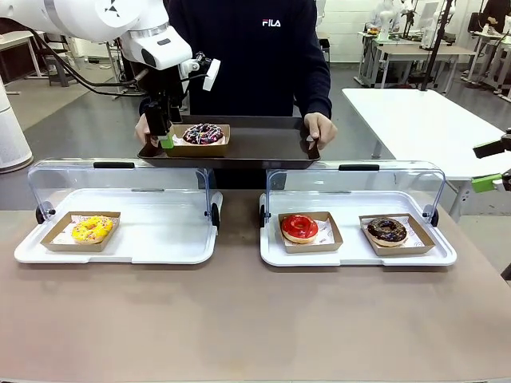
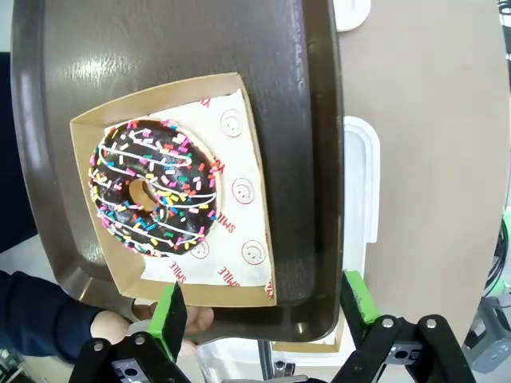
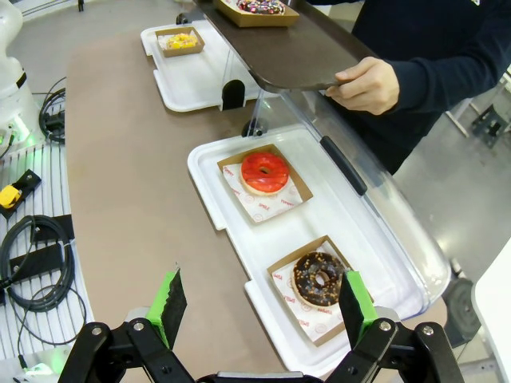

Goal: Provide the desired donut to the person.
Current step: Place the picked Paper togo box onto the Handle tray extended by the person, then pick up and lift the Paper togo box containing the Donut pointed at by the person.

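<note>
left tool (image 2: pixel 260 285): wide open, empty, just beside the box (image 2: pixel 152 96)
right tool (image 3: pixel 261 297): open, empty too
risk: backing off sloppy could clip the box or tray (image 2: pixel 160 40), and the donut (image 2: pixel 180 199) slides

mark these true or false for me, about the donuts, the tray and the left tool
1. The sprinkled donut sits in a box on the brown tray. True.
2. The person holds the brown tray with one hand. False: the person's hands grip both ends.
3. The left tool is shut on the box. False: it is open, with its jaws apart at the box's edge.
4. The yellow donut is the only donut in the left white case. True.
5. The red donut lies on the brown tray. False: it is in the right white case, beside the dark chocolate donut.
</note>
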### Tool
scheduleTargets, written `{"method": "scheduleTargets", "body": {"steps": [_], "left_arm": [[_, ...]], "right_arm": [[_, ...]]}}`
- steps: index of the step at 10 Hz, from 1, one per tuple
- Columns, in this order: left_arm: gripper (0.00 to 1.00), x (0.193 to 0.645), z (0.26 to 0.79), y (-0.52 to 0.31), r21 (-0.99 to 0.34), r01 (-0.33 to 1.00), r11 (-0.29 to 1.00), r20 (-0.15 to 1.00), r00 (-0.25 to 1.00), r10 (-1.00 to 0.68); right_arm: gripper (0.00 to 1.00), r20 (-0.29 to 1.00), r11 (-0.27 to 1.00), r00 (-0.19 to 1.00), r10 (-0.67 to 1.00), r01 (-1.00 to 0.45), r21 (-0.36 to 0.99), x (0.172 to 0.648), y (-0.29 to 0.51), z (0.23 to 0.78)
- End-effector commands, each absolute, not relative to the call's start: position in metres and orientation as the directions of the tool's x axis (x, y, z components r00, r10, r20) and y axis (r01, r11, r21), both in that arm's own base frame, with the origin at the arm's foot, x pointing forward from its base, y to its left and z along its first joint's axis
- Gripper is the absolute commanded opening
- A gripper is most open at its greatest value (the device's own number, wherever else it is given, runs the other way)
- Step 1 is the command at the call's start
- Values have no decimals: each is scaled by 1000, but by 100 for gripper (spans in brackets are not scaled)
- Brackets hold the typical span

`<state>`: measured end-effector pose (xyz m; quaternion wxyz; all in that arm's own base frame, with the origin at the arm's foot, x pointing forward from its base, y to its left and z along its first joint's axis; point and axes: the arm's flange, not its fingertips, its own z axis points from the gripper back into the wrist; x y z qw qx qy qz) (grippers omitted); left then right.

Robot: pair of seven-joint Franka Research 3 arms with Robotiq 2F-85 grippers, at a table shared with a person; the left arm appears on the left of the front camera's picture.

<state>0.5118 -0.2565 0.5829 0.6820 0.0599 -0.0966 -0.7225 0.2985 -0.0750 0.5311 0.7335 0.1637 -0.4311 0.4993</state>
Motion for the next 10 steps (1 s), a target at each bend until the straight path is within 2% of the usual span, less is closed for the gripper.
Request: {"method": "scheduleTargets", "body": {"steps": [1,2,10], "left_arm": [[100,491,590,-249,118,983,-140,99,-152,-984],[100,512,583,-256,221,974,-51,45,-63,-997],[100,512,583,-256,221,974,-51,45,-63,-997]], "right_arm": [[100,811,440,116,574,-879,-186,301,-74,530],[100,811,440,116,574,-879,-186,301,-74,530],[100,811,440,116,574,-879,-186,301,-74,530]]}}
